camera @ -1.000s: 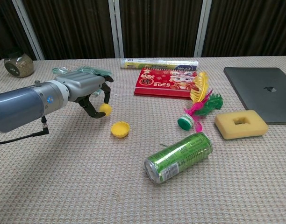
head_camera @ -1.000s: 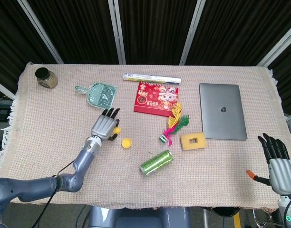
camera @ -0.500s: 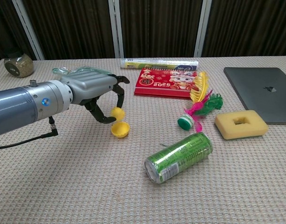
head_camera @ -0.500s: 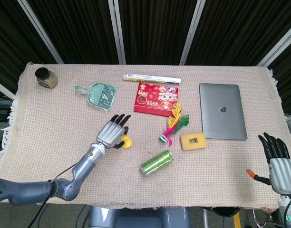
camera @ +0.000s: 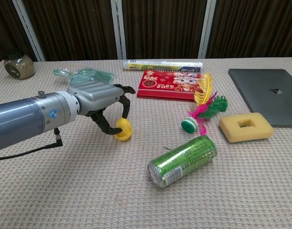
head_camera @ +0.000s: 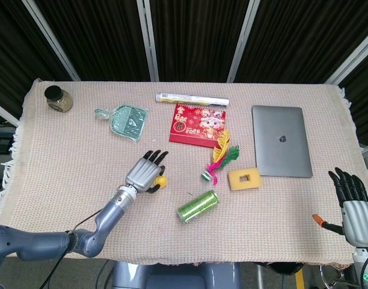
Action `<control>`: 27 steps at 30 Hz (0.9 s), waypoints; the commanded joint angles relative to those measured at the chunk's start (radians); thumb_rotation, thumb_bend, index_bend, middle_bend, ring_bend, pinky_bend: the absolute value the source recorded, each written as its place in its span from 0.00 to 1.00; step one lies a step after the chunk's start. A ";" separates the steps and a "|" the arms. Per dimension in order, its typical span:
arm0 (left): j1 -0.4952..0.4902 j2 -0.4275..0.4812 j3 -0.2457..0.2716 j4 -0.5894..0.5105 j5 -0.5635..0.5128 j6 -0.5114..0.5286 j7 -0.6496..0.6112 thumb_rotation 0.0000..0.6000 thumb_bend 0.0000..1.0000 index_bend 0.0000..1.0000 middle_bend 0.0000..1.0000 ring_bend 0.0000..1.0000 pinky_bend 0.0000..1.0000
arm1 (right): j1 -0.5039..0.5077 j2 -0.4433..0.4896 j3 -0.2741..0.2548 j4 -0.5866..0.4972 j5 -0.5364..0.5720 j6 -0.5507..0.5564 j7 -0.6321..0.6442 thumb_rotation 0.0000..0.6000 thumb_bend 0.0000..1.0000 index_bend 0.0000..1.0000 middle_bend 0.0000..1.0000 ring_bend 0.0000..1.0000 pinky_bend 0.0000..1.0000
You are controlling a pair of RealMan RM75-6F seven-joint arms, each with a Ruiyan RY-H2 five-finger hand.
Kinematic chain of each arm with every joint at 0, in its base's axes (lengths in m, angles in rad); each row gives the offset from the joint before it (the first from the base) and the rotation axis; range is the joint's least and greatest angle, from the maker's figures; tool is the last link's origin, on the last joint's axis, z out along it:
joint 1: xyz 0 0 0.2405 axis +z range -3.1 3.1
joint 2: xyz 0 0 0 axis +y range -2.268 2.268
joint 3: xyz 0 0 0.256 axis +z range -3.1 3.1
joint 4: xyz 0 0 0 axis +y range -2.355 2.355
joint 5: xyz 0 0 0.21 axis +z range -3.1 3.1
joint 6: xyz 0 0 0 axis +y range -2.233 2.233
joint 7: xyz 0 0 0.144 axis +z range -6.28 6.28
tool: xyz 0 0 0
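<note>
The left hand [camera: 100, 102] sits low over the cloth near the table's middle, fingers curled down around a small yellow capsule [camera: 123, 129]. In the chest view the capsule looks like two halves, one held between the thumb and a fingertip right on top of the other, which rests on the tablecloth [head_camera: 64, 156]. Whether the halves are fully seated I cannot tell. In the head view a round patch of yellow [head_camera: 162, 179] shows clearly at the hand's [head_camera: 144, 176] right edge.

The capsule lies just off the fingertips on the side toward the green can [camera: 182, 160], which rests on its side, well apart, its long axis running diagonally toward the sponge. The left hand is by far the nearer; the right hand [head_camera: 351, 201] hangs off the table's right edge, fingers straight and slightly apart, holding nothing, its thumb tipped in orange.

Behind the left hand lies a green dustpan [head_camera: 127, 120]. Further back are a red calendar [head_camera: 199, 124] and a tube [head_camera: 192, 97]; a jar [head_camera: 56, 99] stands at the far left corner. A yellow sponge [camera: 245, 126] and a laptop [head_camera: 280, 148] lie to the right
</note>
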 commanded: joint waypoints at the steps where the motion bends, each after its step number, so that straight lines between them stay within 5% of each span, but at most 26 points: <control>1: -0.003 -0.015 -0.001 0.016 -0.013 -0.003 0.003 0.91 0.36 0.45 0.00 0.00 0.10 | -0.001 -0.001 0.000 0.001 -0.002 0.004 0.000 1.00 0.00 0.04 0.00 0.00 0.00; 10: -0.012 -0.011 0.004 0.022 -0.044 -0.029 0.016 0.86 0.19 0.13 0.00 0.00 0.04 | -0.003 -0.002 0.003 0.003 0.000 0.007 0.001 1.00 0.00 0.04 0.00 0.00 0.00; 19: 0.059 0.105 -0.016 -0.149 -0.012 0.100 -0.048 0.83 0.18 0.09 0.00 0.00 0.03 | -0.001 -0.001 0.001 0.010 0.005 -0.004 -0.003 1.00 0.00 0.04 0.00 0.00 0.00; 22: 0.140 0.192 0.017 -0.261 0.042 0.212 -0.079 0.82 0.17 0.09 0.00 0.00 0.03 | 0.003 0.003 -0.003 0.009 0.014 -0.024 -0.015 1.00 0.00 0.04 0.00 0.00 0.00; 27: 0.294 0.349 0.150 -0.384 0.173 0.384 -0.102 0.79 0.16 0.05 0.00 0.00 0.01 | 0.009 0.016 -0.008 -0.009 0.035 -0.057 -0.044 1.00 0.00 0.02 0.00 0.00 0.00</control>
